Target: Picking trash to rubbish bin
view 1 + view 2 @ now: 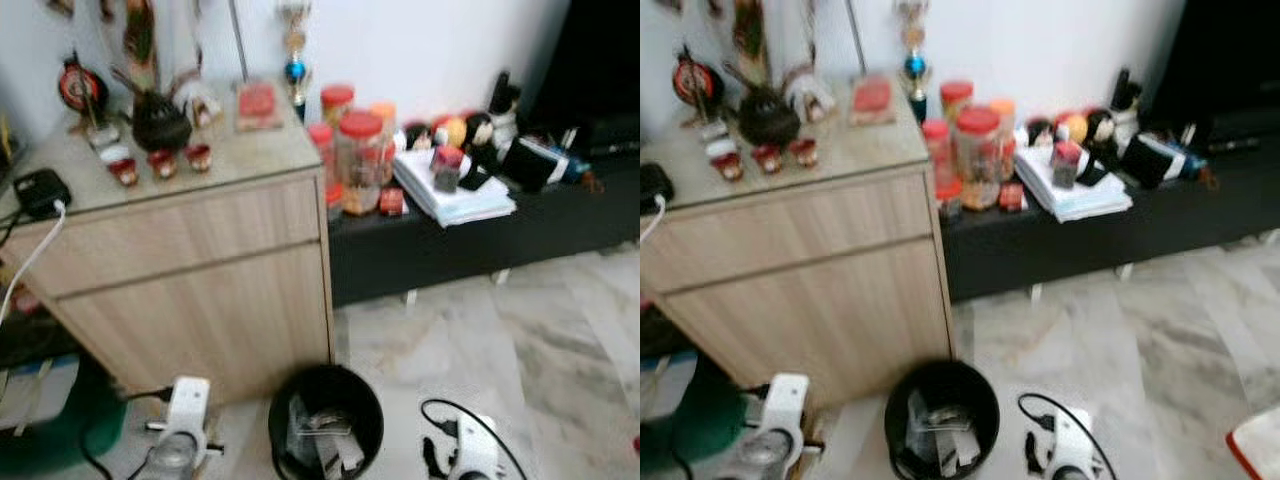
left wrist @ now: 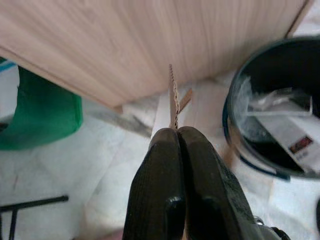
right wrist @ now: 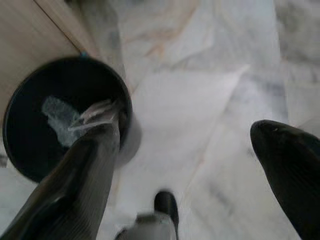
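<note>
The trash [image 2: 173,95], seemingly a piece of corrugated cardboard, is pinched in the left claw [image 2: 178,132]; the rubbish bin [image 2: 235,95] lies at three o'clock, while the right claw [image 3: 200,145] is spread.

Left gripper [image 2: 176,137] fingers seemingly pinched together; right gripper [image 3: 197,150] fingers spread wide.

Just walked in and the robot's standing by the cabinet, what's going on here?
The robot is clearing trash into the black bin on the floor beside the wooden cabinet. Its left gripper is shut on a thin flat scrap, held near the bin but not over it yet. The right gripper is open above the marble floor, next to the bin. Some paper and plastic already lie inside.
</note>
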{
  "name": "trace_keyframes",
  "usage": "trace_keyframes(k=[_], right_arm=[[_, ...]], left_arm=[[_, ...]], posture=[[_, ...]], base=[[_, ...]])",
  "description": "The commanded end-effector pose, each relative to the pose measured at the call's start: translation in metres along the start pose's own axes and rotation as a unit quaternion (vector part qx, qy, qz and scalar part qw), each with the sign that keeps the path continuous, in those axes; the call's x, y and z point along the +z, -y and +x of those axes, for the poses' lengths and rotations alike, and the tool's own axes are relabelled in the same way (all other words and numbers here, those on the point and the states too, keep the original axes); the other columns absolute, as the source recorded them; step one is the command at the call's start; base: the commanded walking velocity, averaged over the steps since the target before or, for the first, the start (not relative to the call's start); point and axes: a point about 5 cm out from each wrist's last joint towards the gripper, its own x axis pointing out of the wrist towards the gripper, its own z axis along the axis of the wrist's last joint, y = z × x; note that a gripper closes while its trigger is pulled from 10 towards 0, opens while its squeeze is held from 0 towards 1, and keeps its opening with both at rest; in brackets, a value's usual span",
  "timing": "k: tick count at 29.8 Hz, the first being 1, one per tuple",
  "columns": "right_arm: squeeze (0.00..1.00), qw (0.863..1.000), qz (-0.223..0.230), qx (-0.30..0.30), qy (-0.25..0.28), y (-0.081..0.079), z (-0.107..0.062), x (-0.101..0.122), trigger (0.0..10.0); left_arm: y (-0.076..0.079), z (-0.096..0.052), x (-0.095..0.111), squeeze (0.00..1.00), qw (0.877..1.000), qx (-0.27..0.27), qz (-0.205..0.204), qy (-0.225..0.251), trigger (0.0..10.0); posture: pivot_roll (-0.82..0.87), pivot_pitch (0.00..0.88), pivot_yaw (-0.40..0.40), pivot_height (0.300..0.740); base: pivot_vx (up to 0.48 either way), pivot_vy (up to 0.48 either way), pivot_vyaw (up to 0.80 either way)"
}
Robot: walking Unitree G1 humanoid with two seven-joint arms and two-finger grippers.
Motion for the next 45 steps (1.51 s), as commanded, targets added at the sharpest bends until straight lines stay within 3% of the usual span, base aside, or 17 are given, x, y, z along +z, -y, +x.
trace_keyframes(k=[1,8,14,20,25,27,33,37,45], right_arm=[[0.00,1.000,0.003,0.017,0.005,-0.014,0.001,0.003,10.0],[0.00,1.000,0.001,0.026,0.016,-0.017,0.003,0.010,10.0],[0.00,0.998,-0.012,0.050,0.049,-0.025,0.008,0.032,10.0],[0.00,0.983,-0.032,0.130,0.122,-0.051,0.012,0.084,10.0],[0.00,0.977,-0.044,0.149,0.143,-0.057,0.012,0.098,10.0],[0.00,0.960,-0.061,0.205,0.183,-0.073,0.009,0.120,10.0],[0.00,0.944,-0.068,0.238,0.218,-0.080,0.004,0.134,10.0],[0.00,0.939,-0.073,0.250,0.224,-0.081,0.003,0.135,10.0],[0.00,0.931,-0.068,0.258,0.251,-0.076,0.000,0.144,10.0]], left_arm=[[-0.012,0.000,0.001,0.00,1.000,0.015,0.007,0.001,10.0],[-0.004,0.004,0.024,0.00,0.999,-0.004,0.019,0.041,10.0],[0.018,0.008,0.052,0.00,0.996,-0.062,0.033,0.063,10.0],[0.060,0.002,0.111,0.00,0.972,-0.147,0.074,0.168,10.0],[0.070,-0.001,0.125,0.00,0.964,-0.165,0.077,0.192,10.0],[0.083,-0.006,0.143,0.00,0.955,-0.183,0.069,0.224,10.0],[0.089,-0.008,0.141,0.00,0.950,-0.195,0.083,0.228,10.0],[0.087,-0.008,0.140,0.00,0.949,-0.185,0.105,0.233,10.0],[0.091,-0.010,0.146,0.00,0.943,-0.196,0.107,0.246,10.0]], posture=[[-0.07,0.000,0.033,0.740],[-0.07,0.000,0.033,0.740],[-0.07,0.000,0.028,0.740],[-0.09,0.000,0.023,0.740],[-0.09,0.000,0.021,0.740],[-0.10,0.000,0.009,0.740],[-0.11,0.003,0.000,0.740],[-0.11,0.013,-0.003,0.740],[-0.12,0.052,-0.027,0.740]], base=[[0.322,0.000,0.00],[0.171,0.000,0.00],[0.000,0.000,0.00],[0.000,0.000,0.00],[0.000,0.000,0.00],[0.000,0.000,0.00],[0.000,0.000,0.00],[0.000,0.000,0.00],[0.000,0.000,0.00]])
